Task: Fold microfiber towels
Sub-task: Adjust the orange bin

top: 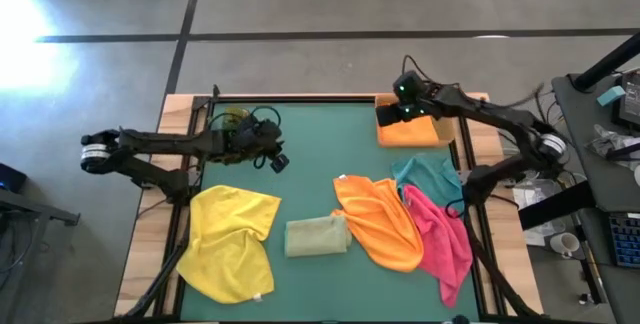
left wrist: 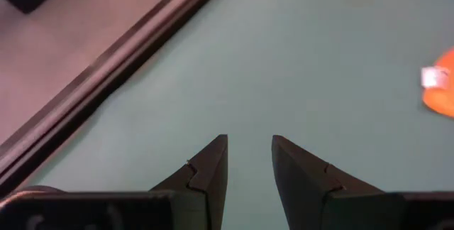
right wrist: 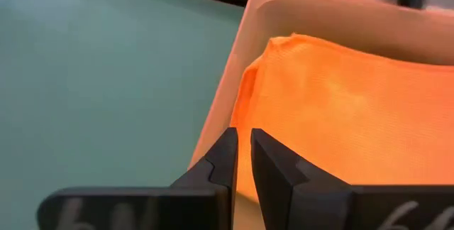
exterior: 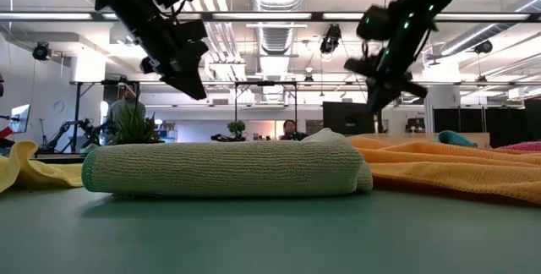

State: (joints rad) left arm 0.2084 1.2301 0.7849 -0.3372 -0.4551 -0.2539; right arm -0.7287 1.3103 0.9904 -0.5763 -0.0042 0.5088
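Right gripper (right wrist: 242, 152) hovers over the trayed orange towel (right wrist: 340, 109), fingers nearly pinched, holding nothing.
Left gripper (left wrist: 250, 160) parted over bare mat, empty; olive towel (top: 316, 236) lies folded.

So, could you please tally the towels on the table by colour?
Orange microfiber towels: 2 (one spread flat, one folded in the tan tray)
Yellow microfiber towel: 1
Olive green folded microfiber towel: 1
Pink microfiber towel: 1
Teal microfiber towel: 1
Total: 6

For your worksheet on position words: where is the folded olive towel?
In the high view the olive towel lies near the table's front, between the yellow towel and the spread orange towel, touching the latter.
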